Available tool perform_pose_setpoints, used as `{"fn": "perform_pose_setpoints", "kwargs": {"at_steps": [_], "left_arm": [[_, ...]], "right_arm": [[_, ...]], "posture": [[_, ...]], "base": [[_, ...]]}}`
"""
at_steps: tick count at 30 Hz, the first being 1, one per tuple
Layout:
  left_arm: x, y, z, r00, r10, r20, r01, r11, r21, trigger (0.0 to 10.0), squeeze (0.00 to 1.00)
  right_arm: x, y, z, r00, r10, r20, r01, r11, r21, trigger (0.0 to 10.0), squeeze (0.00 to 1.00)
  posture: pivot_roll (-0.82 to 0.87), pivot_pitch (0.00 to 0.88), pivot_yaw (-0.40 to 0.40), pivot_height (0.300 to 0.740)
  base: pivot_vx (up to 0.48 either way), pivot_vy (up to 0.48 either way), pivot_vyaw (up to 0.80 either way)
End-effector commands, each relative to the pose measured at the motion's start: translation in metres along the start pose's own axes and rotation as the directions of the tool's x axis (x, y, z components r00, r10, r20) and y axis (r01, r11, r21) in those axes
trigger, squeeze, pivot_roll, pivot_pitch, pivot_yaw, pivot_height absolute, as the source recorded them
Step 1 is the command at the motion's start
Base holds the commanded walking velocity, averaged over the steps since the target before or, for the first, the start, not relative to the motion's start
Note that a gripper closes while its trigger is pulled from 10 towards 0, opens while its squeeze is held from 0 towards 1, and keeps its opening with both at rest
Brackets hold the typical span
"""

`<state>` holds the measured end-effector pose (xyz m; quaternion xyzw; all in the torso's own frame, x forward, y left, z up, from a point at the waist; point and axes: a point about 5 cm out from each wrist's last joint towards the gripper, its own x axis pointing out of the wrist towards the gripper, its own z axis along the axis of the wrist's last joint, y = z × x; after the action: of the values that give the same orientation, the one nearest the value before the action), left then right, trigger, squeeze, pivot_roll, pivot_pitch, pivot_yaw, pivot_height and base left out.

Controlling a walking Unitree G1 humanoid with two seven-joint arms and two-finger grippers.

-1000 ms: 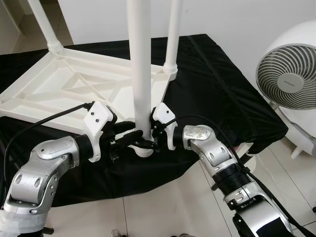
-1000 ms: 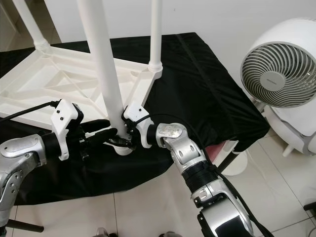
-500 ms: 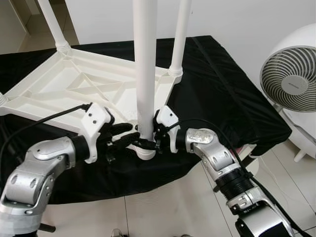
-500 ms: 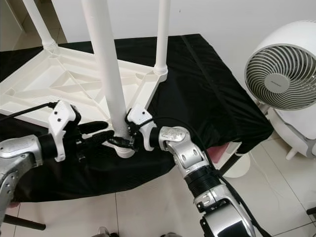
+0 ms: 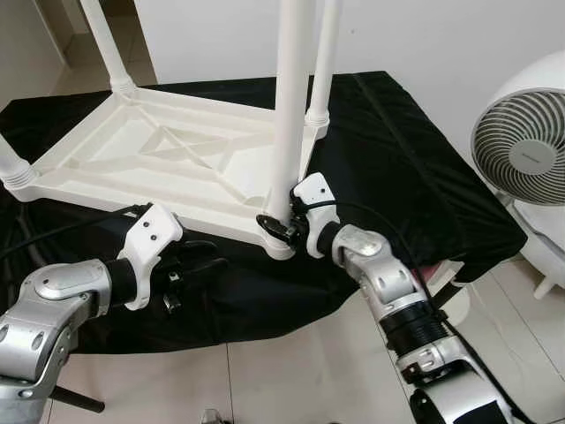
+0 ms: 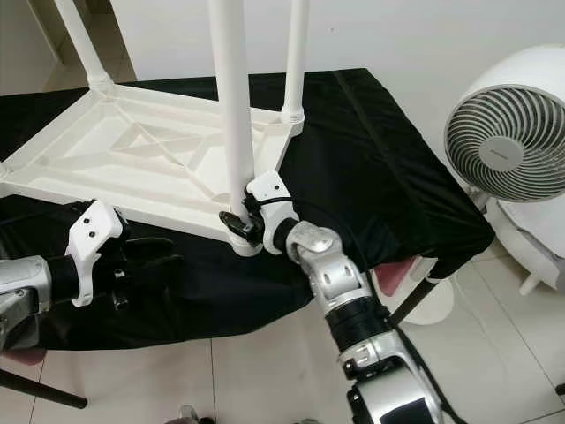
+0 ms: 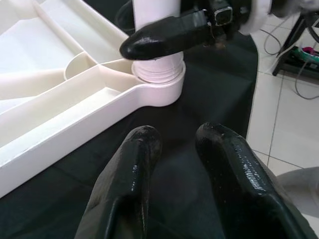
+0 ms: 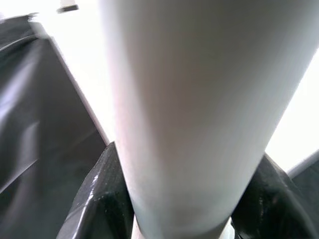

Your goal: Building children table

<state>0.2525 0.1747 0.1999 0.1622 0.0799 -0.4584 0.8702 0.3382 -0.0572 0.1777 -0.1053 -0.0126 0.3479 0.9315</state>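
The white tabletop (image 5: 168, 163) lies upside down on a black-draped bench (image 5: 415, 168), w/ legs standing up from its corners. The near-corner leg (image 5: 290, 106) is clamped just above its socket (image 5: 281, 240) by the right gripper (image 5: 275, 226), fingers closed round it. The left gripper (image 5: 196, 263) is held near, off the leg, over the black cloth, fingers slightly apart & holding nothing.

Step judged: seating/tightening this leg in the corner socket. For a good result the leg should be kept plumb to the tabletop, the grip kept low near the collar, & the turn or push made w/o tilting; the tabletop could be steadied by the left gripper so it isn't dragged off the bench edge.

In the left wrist view the ribbed collar (image 7: 158, 69) at the socket is shown close up, w/ a right fingertip (image 7: 167, 35) laid across the leg. In the right wrist view the leg is blurred & very close, black fingers (image 8: 102, 199) at both sides. From the eye views a fan (image 5: 521, 150) is seen on the floor beside the bench.
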Motion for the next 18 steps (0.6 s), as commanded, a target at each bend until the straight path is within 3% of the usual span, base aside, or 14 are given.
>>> {"fn": "perform_pose_setpoints", "kwargs": {"at_steps": [1, 3, 4, 7, 8, 11, 12, 14, 18], "left_arm": [[0.004, 0.0, 0.0, 1.0, -0.009, 0.003, 0.009, 1.0, 0.003, 10.0, 0.0], [0.005, 0.0, 0.001, 1.0, -0.004, 0.01, 0.004, 1.0, 0.001, 10.0, 0.0], [0.007, 0.0, 0.001, 1.0, -0.002, 0.017, 0.002, 1.0, 0.0, 10.0, 0.0], [0.012, 0.001, 0.004, 0.999, 0.004, 0.036, -0.004, 1.0, -0.003, 10.0, 0.0], [0.012, 0.001, 0.004, 0.999, 0.004, 0.036, -0.004, 1.0, -0.003, 10.0, 0.0], [0.015, 0.001, 0.005, 0.999, 0.004, 0.048, -0.004, 1.0, -0.003, 10.0, 0.0], [0.015, 0.001, 0.005, 0.999, 0.004, 0.048, -0.004, 1.0, -0.003, 10.0, 0.0], [0.019, 0.002, 0.007, 0.998, 0.001, 0.057, -0.001, 1.0, 0.0, 10.0, 0.0], [0.019, 0.002, 0.007, 0.998, 0.0, 0.059, 0.0, 1.0, 0.002, 10.0, 0.0]], "right_arm": [[-0.006, -0.002, -0.019, 0.992, -0.079, -0.101, 0.081, 0.997, 0.01, 0.0, 0.0], [-0.007, 0.001, -0.02, 0.986, -0.12, -0.112, 0.124, 0.992, 0.03, 0.0, 0.0], [-0.008, 0.003, -0.022, 0.973, -0.193, -0.124, 0.199, 0.979, 0.039, 0.0, 0.0], [-0.016, 0.004, -0.029, 0.879, -0.435, -0.195, 0.46, 0.881, 0.107, 0.0, 0.0], [-0.016, 0.004, -0.029, 0.879, -0.435, -0.195, 0.46, 0.881, 0.107, 0.0, 0.0], [-0.021, 0.005, -0.031, 0.804, -0.55, -0.224, 0.583, 0.803, 0.121, 0.0, 0.0], [-0.021, 0.005, -0.031, 0.804, -0.55, -0.224, 0.583, 0.803, 0.121, 0.0, 0.0], [-0.024, 0.006, -0.032, 0.744, -0.624, -0.239, 0.662, 0.736, 0.143, 0.0, 0.0], [-0.025, 0.007, -0.031, 0.728, -0.641, -0.242, 0.681, 0.717, 0.148, 0.0, 0.0]], "posture": [[-0.03, 0.139, 0.035, 0.74], [-0.03, 0.14, 0.036, 0.74], [-0.03, 0.141, 0.036, 0.74], [-0.04, 0.141, 0.039, 0.74], [-0.04, 0.141, 0.039, 0.74], [-0.04, 0.14, 0.041, 0.74], [-0.04, 0.14, 0.041, 0.74], [-0.04, 0.139, 0.043, 0.74], [-0.04, 0.139, 0.043, 0.74]], "base": [[0.0, 0.0, 0.0], [0.0, 0.0, 0.0], [0.0, 0.0, 0.0], [0.0, 0.0, 0.0], [0.0, 0.0, 0.0], [0.0, 0.0, 0.0], [0.0, 0.0, 0.0], [0.0, 0.0, 0.0], [0.0, 0.0, 0.0]]}}
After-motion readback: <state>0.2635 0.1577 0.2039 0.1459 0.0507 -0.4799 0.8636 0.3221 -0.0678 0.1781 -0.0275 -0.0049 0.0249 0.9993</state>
